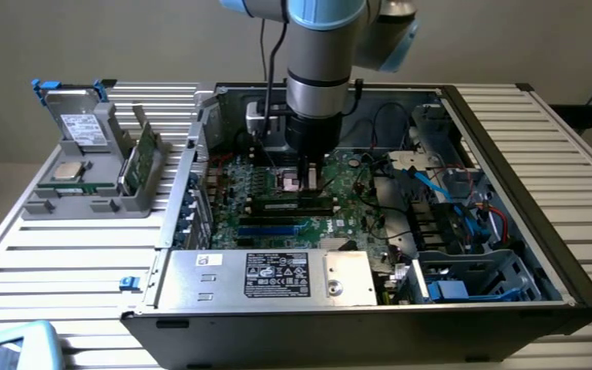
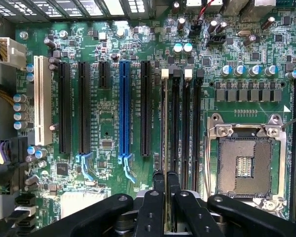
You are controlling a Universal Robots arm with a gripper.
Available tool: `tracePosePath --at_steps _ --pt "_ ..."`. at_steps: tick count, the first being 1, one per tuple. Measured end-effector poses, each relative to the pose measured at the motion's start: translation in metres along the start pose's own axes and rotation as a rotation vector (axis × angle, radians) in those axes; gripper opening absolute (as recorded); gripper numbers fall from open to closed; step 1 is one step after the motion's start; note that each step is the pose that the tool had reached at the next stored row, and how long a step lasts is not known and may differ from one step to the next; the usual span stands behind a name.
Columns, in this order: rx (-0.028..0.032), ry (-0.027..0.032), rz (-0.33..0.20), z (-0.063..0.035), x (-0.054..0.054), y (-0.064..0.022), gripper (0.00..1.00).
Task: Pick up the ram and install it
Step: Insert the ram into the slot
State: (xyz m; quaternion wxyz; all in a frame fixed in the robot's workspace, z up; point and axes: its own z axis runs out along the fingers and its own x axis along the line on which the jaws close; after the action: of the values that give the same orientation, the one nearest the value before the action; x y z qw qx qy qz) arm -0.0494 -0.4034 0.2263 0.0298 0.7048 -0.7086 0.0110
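End effector (image 2: pixel 166 178) clamps the ram (image 2: pixel 165 123), which stands on edge among the black memory slots (image 2: pixel 186 128) of the motherboard (image 2: pixel 106 126), between its blue slot (image 2: pixel 123 113) and its open processor socket (image 2: pixel 245 165).

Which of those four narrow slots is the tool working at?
The white-clipped slot closest to the blue slot: the tool holds the memory stick edge-on along it.

a robotics lab bench: an open computer case (image 1: pixel 275 327) on a slatted metal table (image 1: pixel 65 262) under a robot arm (image 1: pixel 322 77).
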Motion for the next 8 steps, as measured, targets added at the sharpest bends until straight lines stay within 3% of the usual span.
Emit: tracePosePath --at_steps 4,8 --pt "0.007 -0.0001 0.0 0.0004 0.0 0.0023 0.14" --pt "0.0101 -0.0002 0.001 0.0005 0.0004 0.0028 0.14"
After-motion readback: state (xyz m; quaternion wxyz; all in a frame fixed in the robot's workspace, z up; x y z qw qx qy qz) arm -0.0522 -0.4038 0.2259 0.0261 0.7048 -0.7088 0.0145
